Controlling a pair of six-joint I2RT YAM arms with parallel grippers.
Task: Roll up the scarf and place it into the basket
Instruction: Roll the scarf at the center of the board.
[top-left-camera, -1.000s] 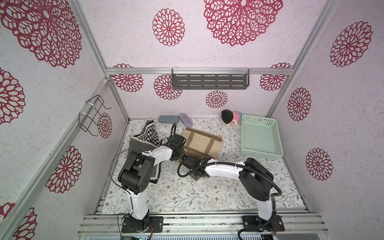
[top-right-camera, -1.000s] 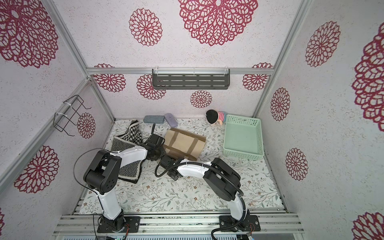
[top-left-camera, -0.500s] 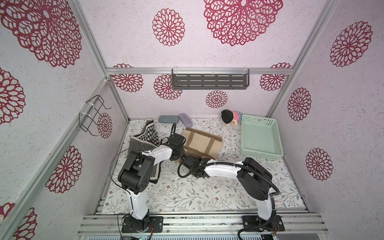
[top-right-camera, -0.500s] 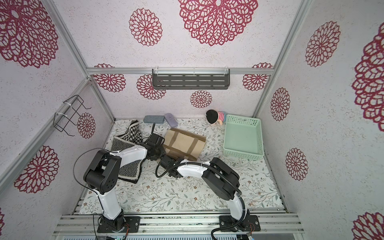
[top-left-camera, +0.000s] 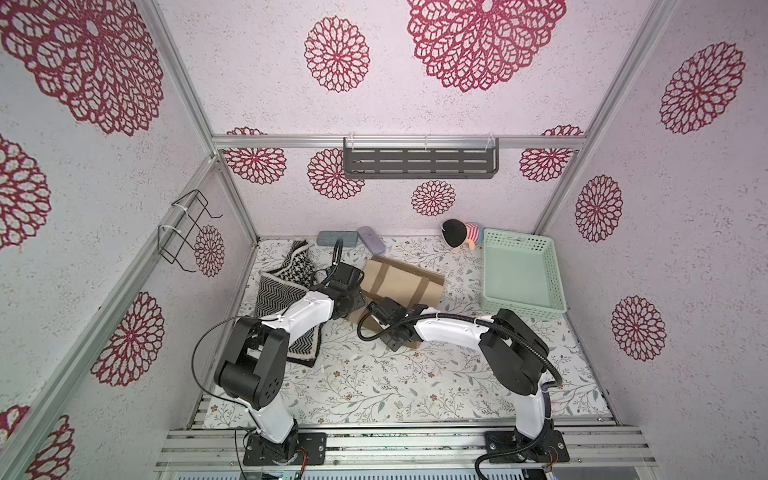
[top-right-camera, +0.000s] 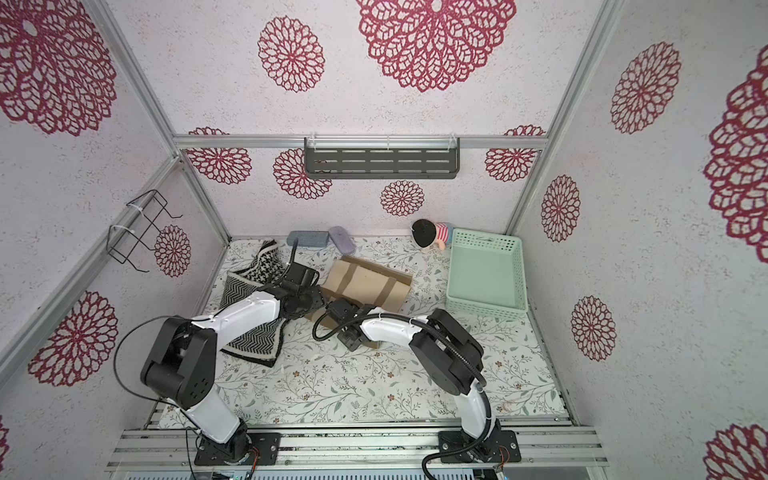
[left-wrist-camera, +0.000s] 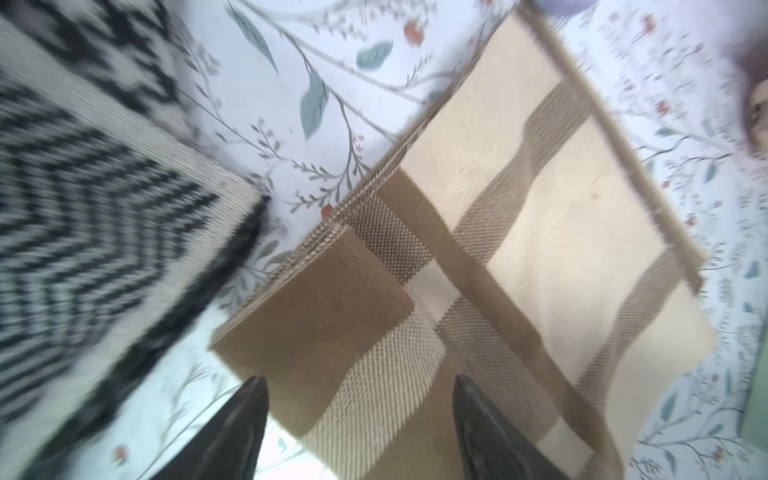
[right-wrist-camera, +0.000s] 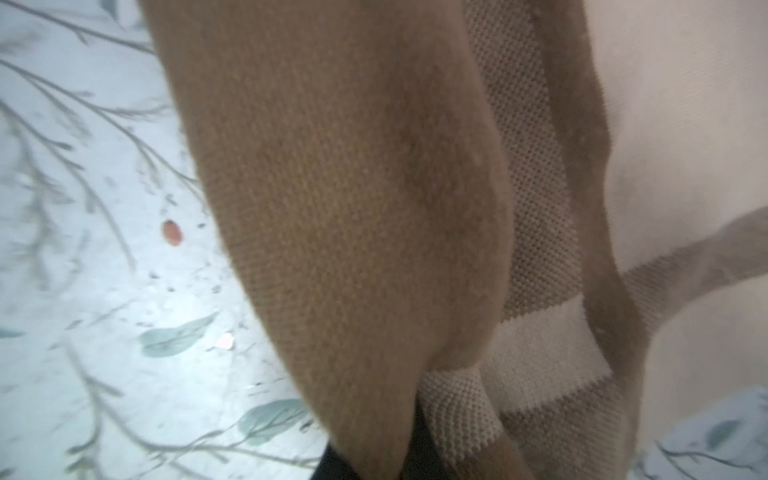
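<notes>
Tan with brown stripes, the scarf (top-left-camera: 405, 282) (top-right-camera: 368, 282) lies on the flowered bench (top-left-camera: 374, 382), mostly flat, towards the back and about midway across. It is outside the basket (top-left-camera: 521, 274) (top-right-camera: 486, 270), which stands well apart from it by the right-hand wall.

Both arms reach in over the scarf's near edge. From the left wrist I see the left fingers (left-wrist-camera: 245, 419) spread wide above the scarf (left-wrist-camera: 540, 208), with a darker brown corner flap folded over on top just ahead of them. They hold nothing.

The right arm (top-left-camera: 449, 332) comes in low from the other side. Its wrist view is blurred and nearly filled with the scarf (right-wrist-camera: 353, 208), drawn up into a raised fold. That fold narrows down to the right fingers (right-wrist-camera: 420, 449), which look pressed together on it.

To the left of the scarf, a black-and-white knit cloth (top-left-camera: 282, 291) lies partly under the left arm (top-left-camera: 299, 316). A small doll (top-left-camera: 459, 235) sits at the back wall, just beside the basket's far corner.
</notes>
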